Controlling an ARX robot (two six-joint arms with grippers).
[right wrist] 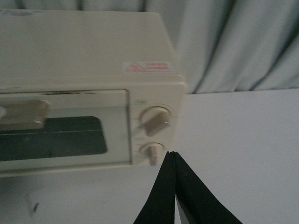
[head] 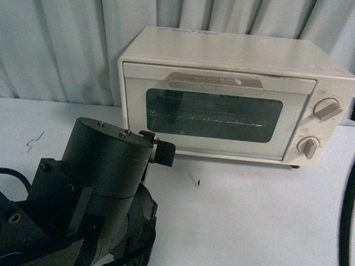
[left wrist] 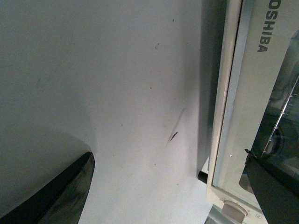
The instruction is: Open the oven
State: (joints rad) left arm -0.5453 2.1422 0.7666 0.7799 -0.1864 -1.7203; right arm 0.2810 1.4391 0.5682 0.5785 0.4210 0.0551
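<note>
The cream-white oven stands at the back of the white table, its glass door closed and the flat bar handle across the top of the door. My left gripper is low in front of the door's left lower corner. In the left wrist view the left gripper is open, with bare table between its fingers and the oven door beside one finger. My right gripper is shut on nothing, in front of the oven on the side of its two knobs.
A pleated grey curtain hangs behind the table. The left arm's dark body fills the lower left foreground. A black cable runs down the right edge. Small dark specks lie on the table.
</note>
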